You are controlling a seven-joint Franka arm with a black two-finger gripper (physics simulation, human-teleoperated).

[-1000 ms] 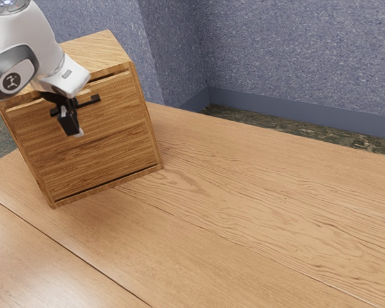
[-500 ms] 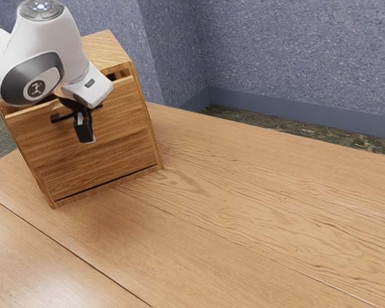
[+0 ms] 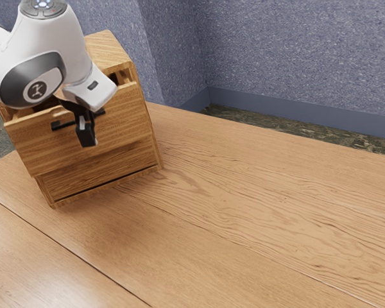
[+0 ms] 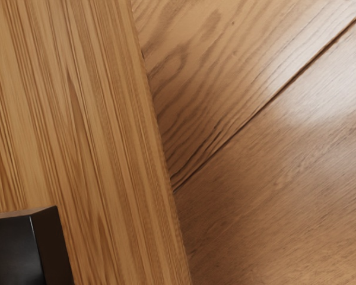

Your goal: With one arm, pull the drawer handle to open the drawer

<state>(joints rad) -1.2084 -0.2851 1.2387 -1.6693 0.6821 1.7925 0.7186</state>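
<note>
A wooden cabinet (image 3: 106, 51) stands at the exterior view's left on the table. Its upper drawer (image 3: 123, 117) sticks out a short way from the cabinet face, with a dark gap showing behind its top edge. Across the drawer front runs a black bar handle (image 3: 59, 124). My gripper (image 3: 85, 137) points down over the middle of that bar and is shut on it. In the wrist view the drawer front (image 4: 65, 119) lies close under my hand, with a black piece of the handle (image 4: 24, 249) at its edge.
The oak table (image 3: 256, 212) stretches wide toward the exterior view's right and front, with a seam running across it. Below the drawer the cabinet's lower panel (image 3: 96, 170) stays flush. A blue-grey wall (image 3: 295, 45) and baseboard stand behind.
My hand has moved toward the exterior view's right and front with the handle, and the upper drawer has slid out from flush to partly open.
</note>
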